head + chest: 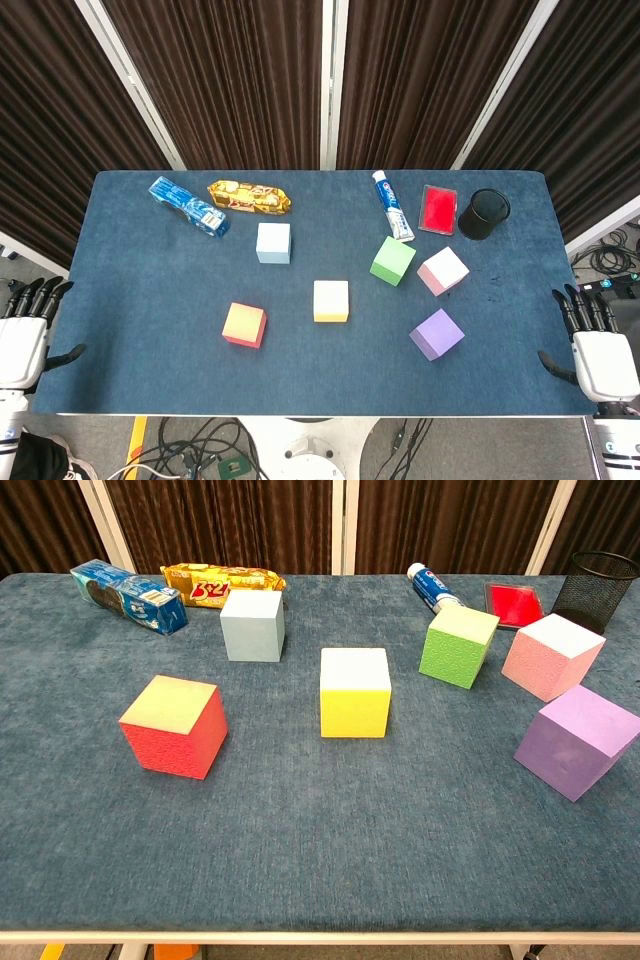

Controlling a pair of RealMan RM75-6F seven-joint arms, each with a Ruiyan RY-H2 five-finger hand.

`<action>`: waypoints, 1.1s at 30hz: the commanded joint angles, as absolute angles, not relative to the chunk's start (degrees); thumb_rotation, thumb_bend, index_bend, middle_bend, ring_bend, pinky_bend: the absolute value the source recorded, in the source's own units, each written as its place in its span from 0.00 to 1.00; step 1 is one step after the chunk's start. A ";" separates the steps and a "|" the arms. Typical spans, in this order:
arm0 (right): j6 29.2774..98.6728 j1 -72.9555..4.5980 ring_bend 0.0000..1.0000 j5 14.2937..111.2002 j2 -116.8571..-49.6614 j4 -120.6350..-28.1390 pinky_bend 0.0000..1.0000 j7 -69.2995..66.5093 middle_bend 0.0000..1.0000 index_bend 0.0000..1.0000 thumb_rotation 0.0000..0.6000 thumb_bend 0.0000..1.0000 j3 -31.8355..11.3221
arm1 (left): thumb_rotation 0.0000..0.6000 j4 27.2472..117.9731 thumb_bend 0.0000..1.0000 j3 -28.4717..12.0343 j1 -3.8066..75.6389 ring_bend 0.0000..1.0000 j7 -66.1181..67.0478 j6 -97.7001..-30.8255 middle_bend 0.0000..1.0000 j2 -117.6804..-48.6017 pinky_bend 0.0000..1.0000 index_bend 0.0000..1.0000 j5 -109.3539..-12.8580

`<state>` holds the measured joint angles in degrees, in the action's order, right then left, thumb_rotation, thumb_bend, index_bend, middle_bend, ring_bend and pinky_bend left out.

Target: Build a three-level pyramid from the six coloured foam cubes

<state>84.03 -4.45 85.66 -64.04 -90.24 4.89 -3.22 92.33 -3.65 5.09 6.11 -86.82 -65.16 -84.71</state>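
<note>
Six foam cubes lie apart on the blue table [150, 290]: light blue cube [273, 243] [252, 625], yellow cube [331, 301] [355, 692], red-orange cube [244, 325] [175, 726], green cube [393, 261] [459, 646], pink cube [443, 271] [552, 655] and purple cube [436, 334] [580, 741]. None touches another. My left hand [25, 335] hangs off the table's left edge, fingers spread, holding nothing. My right hand [598, 350] sits off the right edge, also empty with fingers apart. Neither hand appears in the chest view.
Along the far side lie a blue biscuit pack [188, 207], a gold snack pack [249, 198], a toothpaste tube [392, 205], a red flat box [438, 209] and a black mesh cup [484, 214]. Cables lie on the floor below the front edge.
</note>
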 commanded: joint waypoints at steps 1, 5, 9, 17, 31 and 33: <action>83.47 -4.85 0.00 85.60 -63.96 -90.30 0.00 5.03 0.01 0.00 1.00 0.15 -3.37 | 1.00 92.43 0.00 -3.70 5.08 0.05 6.03 -86.63 0.11 -65.11 0.12 0.15 -84.40; 81.79 -6.05 0.00 86.07 -63.62 -91.35 0.00 6.06 0.01 0.00 1.00 0.15 -3.34 | 1.00 92.92 0.00 -3.44 5.04 0.05 5.65 -86.81 0.11 -65.05 0.12 0.15 -85.09; 78.97 -8.44 0.00 86.57 -62.16 -95.08 0.00 7.76 0.02 0.00 1.00 0.14 -3.95 | 1.00 93.02 0.00 -3.52 5.00 0.05 5.70 -87.26 0.11 -64.90 0.12 0.15 -85.47; 67.71 -17.71 0.00 83.49 -62.59 -106.70 0.00 19.55 0.03 0.00 1.00 0.12 -7.32 | 1.00 91.91 0.00 -2.55 4.44 0.05 4.31 -87.00 0.12 -65.87 0.12 0.15 -85.68; 51.51 -38.40 0.00 58.10 -78.69 -106.53 0.00 38.75 0.05 0.00 1.00 0.12 -13.34 | 1.00 91.02 0.00 -0.91 2.72 0.05 2.91 -88.16 0.12 -65.61 0.12 0.15 -86.88; 51.46 -40.58 0.00 55.62 -80.88 -105.44 0.00 40.15 0.06 0.00 1.00 0.12 -13.58 | 1.00 90.76 0.00 -0.71 2.60 0.05 2.47 -88.01 0.12 -65.55 0.13 0.15 -86.94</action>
<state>52.55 -37.86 58.58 -78.05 -106.86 37.78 -12.65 90.83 -0.78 2.65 2.54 -88.07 -65.58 -86.90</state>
